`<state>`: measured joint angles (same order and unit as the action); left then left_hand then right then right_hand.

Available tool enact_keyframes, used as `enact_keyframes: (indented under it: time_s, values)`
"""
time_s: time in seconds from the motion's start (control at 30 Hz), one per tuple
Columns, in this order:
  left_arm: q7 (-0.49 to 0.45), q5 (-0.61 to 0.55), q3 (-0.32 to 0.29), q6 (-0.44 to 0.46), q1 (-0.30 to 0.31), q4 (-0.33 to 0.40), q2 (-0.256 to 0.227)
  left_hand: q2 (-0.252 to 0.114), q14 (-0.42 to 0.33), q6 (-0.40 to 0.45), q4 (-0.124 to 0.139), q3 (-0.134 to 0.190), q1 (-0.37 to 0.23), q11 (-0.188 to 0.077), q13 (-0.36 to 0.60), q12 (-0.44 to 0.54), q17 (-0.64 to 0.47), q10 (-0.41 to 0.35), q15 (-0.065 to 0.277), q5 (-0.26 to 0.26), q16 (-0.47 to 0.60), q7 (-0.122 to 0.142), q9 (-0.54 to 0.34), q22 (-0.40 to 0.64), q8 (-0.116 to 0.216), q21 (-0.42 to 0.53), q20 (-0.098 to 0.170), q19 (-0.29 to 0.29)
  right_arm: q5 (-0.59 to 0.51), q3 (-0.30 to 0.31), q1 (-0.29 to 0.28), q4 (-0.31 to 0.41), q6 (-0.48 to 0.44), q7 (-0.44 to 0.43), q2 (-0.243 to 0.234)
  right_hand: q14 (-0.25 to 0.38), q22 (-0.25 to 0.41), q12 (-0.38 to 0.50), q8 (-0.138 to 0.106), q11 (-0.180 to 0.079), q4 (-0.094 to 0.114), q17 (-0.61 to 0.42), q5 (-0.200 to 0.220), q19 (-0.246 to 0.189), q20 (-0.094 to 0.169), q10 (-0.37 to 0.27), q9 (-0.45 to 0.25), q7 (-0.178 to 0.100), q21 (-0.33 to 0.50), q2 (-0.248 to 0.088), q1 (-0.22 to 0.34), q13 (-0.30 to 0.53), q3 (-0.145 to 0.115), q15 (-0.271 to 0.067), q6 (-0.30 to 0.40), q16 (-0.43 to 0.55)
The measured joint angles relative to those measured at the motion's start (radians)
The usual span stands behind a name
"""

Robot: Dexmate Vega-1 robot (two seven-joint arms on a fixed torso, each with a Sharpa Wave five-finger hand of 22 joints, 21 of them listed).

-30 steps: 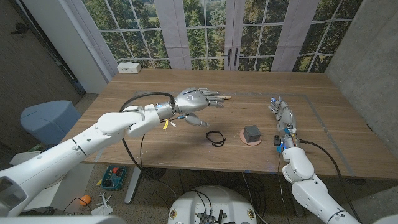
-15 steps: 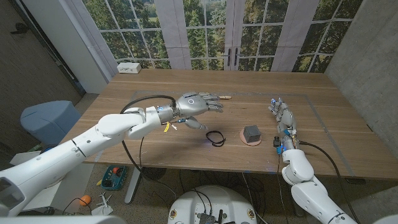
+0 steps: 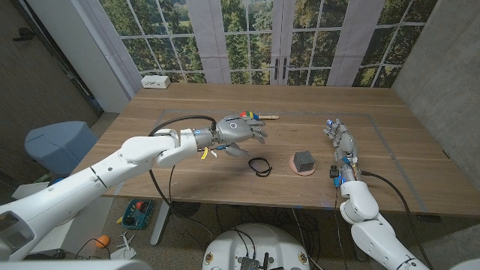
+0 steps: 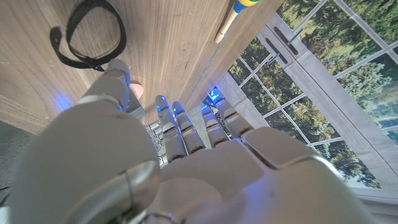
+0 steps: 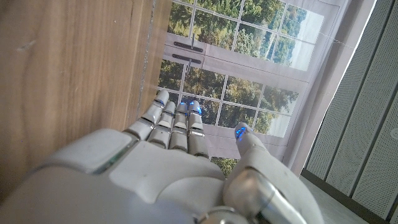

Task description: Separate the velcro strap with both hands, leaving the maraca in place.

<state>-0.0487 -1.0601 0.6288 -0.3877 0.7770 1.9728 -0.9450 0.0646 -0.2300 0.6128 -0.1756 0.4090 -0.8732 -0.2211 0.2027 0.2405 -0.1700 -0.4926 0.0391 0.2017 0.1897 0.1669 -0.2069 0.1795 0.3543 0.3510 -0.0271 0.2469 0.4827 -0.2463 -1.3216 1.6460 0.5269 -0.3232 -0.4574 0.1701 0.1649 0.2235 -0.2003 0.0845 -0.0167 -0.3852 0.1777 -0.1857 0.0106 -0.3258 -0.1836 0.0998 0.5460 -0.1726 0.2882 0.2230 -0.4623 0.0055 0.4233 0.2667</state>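
The black velcro strap [image 3: 260, 166] lies as a closed loop on the wooden table [image 3: 187, 169], near the front edge. In the left wrist view the strap [image 4: 93, 34] lies just past my fingertips. My left hand [image 3: 238, 131] hovers a little behind and to the left of the loop, fingers stretched out and apart, holding nothing. The maraca [image 3: 257, 116], with a coloured head and a wooden handle [image 4: 225, 26], lies just behind that hand. My right hand [image 3: 341, 140] stays at the table's right side, fingers extended, apart from the strap and holding nothing.
A grey cube [image 3: 304, 159] sits on a round pinkish coaster [image 3: 303, 169] right of the strap. A white box [image 3: 156, 81] stands at the back left corner. A blue chair [image 3: 60, 142] is off the table's left side.
My left hand has moved down a little, nearer the strap, uncovering the maraca's coloured head. The right hand, strap and maraca have not moved.
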Motion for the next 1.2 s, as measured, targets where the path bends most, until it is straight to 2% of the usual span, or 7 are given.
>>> enact_keyframes:
  time_s: [0.13, 0.33, 0.4, 0.7, 0.97, 1.07, 1.2]
  values:
    - [0.022, 0.004, 0.009, -0.019, -0.014, -0.006, 0.007, 0.007, -0.035, 0.073, 0.008, -0.015, -0.005, -0.002, 0.0, 0.011, 0.0, -0.084, 0.001, -0.014, 0.007, 0.006, 0.0, 0.0, 0.034, -0.011, 0.006, 0.006, 0.002, 0.002, -0.002, -0.003, 0.003, 0.002, 0.0, 0.0, 0.0, 0.0, 0.0, -0.001, 0.0, 0.0, 0.0, 0.0, 0.0, -0.007, 0.0, 0.0, -0.008, 0.0, 0.0, 0.001, 0.0, 0.0, 0.0, 0.0]
    - [0.052, 0.006, 0.017, -0.035, -0.024, -0.009, 0.013, 0.021, -0.04, 0.079, 0.007, -0.024, 0.001, 0.002, 0.0, 0.011, 0.0, -0.097, -0.001, -0.017, 0.007, 0.006, -0.003, 0.0, 0.036, -0.015, 0.002, 0.009, 0.005, 0.005, -0.007, -0.006, 0.008, 0.004, 0.001, 0.0, 0.0, 0.0, 0.0, -0.004, 0.0, 0.0, 0.0, 0.0, 0.0, -0.01, 0.0, 0.0, -0.008, 0.0, 0.0, 0.003, 0.0, 0.0, 0.0, 0.0]
    - [0.062, 0.008, 0.023, -0.04, -0.032, -0.013, 0.02, 0.021, -0.047, 0.079, 0.007, -0.024, 0.001, -0.004, 0.003, 0.011, 0.0, -0.102, 0.002, -0.021, 0.007, 0.006, -0.002, 0.0, 0.036, -0.017, 0.0, 0.012, 0.008, 0.007, -0.009, -0.007, 0.012, 0.006, 0.001, 0.0, 0.0, 0.0, 0.0, -0.004, 0.0, 0.0, 0.0, 0.0, 0.0, -0.01, 0.0, 0.0, -0.008, 0.013, -0.013, 0.003, 0.0, 0.0, 0.0, 0.0]
    - [0.101, 0.012, 0.034, -0.048, -0.041, -0.016, 0.03, 0.003, -0.217, -0.004, 0.011, -0.036, -0.017, 0.005, 0.002, -0.008, -0.013, -0.086, 0.006, -0.021, 0.039, 0.007, 0.012, 0.0, -0.018, -0.03, 0.015, 0.054, 0.016, 0.011, -0.013, -0.013, 0.021, 0.014, 0.002, 0.0, 0.0, 0.0, 0.0, -0.004, -0.004, 0.0, 0.0, 0.0, 0.0, -0.01, 0.0, 0.0, -0.014, 0.013, -0.013, 0.003, 0.004, 0.0, 0.0, 0.0]
    - [0.135, 0.009, 0.042, -0.045, -0.043, -0.015, 0.038, -0.012, -0.333, -0.027, 0.008, -0.039, -0.041, 0.004, 0.005, -0.008, -0.023, -0.116, 0.013, -0.021, 0.062, 0.005, 0.017, 0.0, -0.037, -0.045, 0.025, 0.065, 0.021, 0.014, -0.018, -0.019, 0.029, 0.021, 0.002, 0.0, 0.0, 0.0, 0.0, -0.004, -0.004, 0.0, 0.0, 0.0, 0.0, -0.01, 0.0, 0.0, -0.017, 0.013, -0.013, 0.003, 0.004, 0.0, 0.0, 0.0]
    - [0.136, 0.001, 0.045, -0.041, -0.043, -0.014, 0.041, -0.007, -0.297, 0.005, 0.011, -0.056, -0.046, 0.0, 0.009, -0.008, -0.023, -0.154, 0.011, -0.021, 0.04, 0.025, 0.016, 0.0, -0.037, -0.071, 0.0, 0.039, 0.024, 0.015, -0.02, -0.02, 0.032, 0.023, 0.002, 0.0, 0.0, 0.0, 0.0, -0.004, -0.004, 0.0, 0.0, 0.0, 0.0, -0.01, 0.0, 0.0, -0.017, 0.013, -0.013, 0.003, 0.004, 0.0, 0.0, 0.0]
    - [0.136, -0.018, 0.05, -0.035, -0.043, -0.014, 0.044, -0.003, -0.252, 0.038, 0.013, -0.066, -0.041, -0.003, 0.014, -0.004, -0.021, -0.183, 0.008, -0.021, 0.02, 0.034, 0.016, 0.002, -0.037, -0.082, -0.009, 0.03, 0.027, 0.017, -0.024, -0.022, 0.034, 0.025, 0.003, 0.0, 0.0, 0.0, 0.0, -0.004, -0.004, 0.0, 0.0, -0.002, -0.001, -0.01, 0.0, 0.0, -0.021, 0.013, -0.013, 0.003, 0.004, 0.0, 0.0, 0.0]
